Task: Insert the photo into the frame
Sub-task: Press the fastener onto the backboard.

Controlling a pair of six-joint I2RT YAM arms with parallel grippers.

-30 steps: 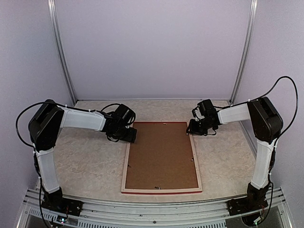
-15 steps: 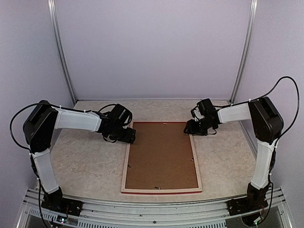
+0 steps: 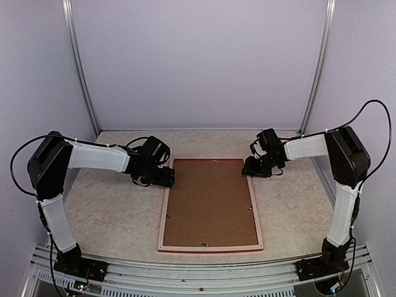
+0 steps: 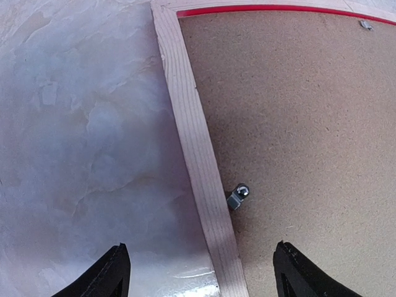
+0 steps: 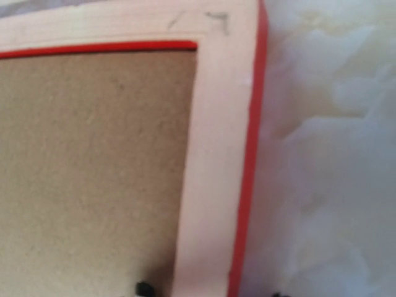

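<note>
Your left gripper (image 4: 204, 275) stood open astride the frame (image 4: 192, 142), over its left rail. Your right gripper (image 5: 209, 291), jaws apart, straddled the opposite rail.

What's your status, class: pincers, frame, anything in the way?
Left pincer open, astride frame's left rail. Right pincer open over far right corner. Frame face down, backing board in it. Photo not in view.
</note>
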